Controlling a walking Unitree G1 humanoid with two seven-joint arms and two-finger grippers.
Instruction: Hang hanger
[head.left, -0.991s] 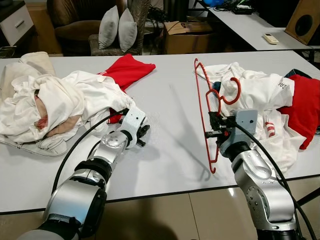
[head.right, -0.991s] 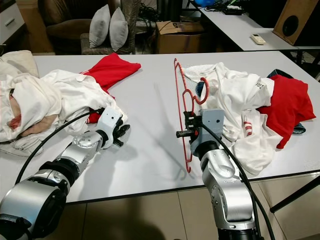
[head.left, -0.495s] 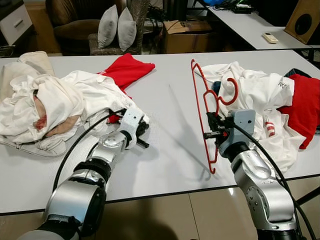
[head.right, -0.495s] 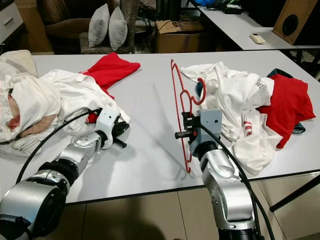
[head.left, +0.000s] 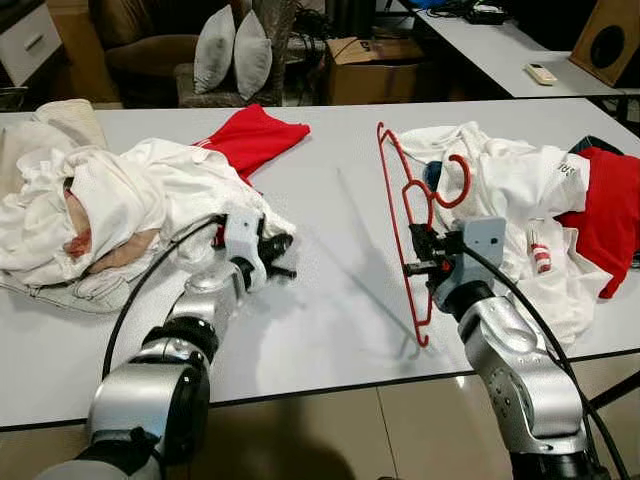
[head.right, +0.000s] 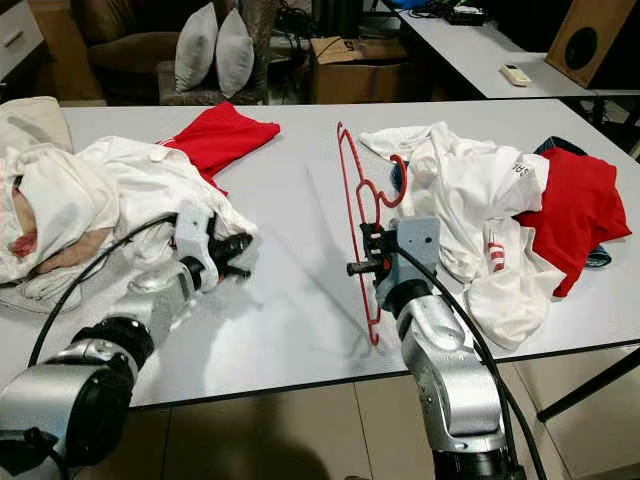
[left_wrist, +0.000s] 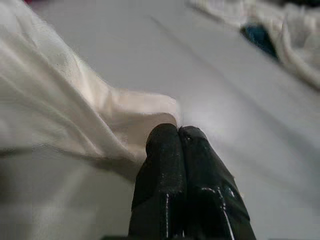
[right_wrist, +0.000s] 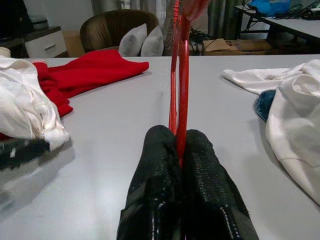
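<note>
right claw (head.left: 418, 254) is clamped on the red hanger (head.left: 400, 215), holding it upright on edge over the white worktop (head.left: 330, 300), right beside the white and red clothes pile (head.left: 545, 215). left claw (head.left: 277, 252) has its fingers (left_wrist: 172, 165) pressed together, low over the worktop and touching the edge of the white garment heap (head.left: 120, 205).

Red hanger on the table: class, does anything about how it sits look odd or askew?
Yes. The red hanger stands on edge above the white table instead of lying flat, because the right gripper jaws are shut on its frame. Its hook curls over the white shirt.
</note>
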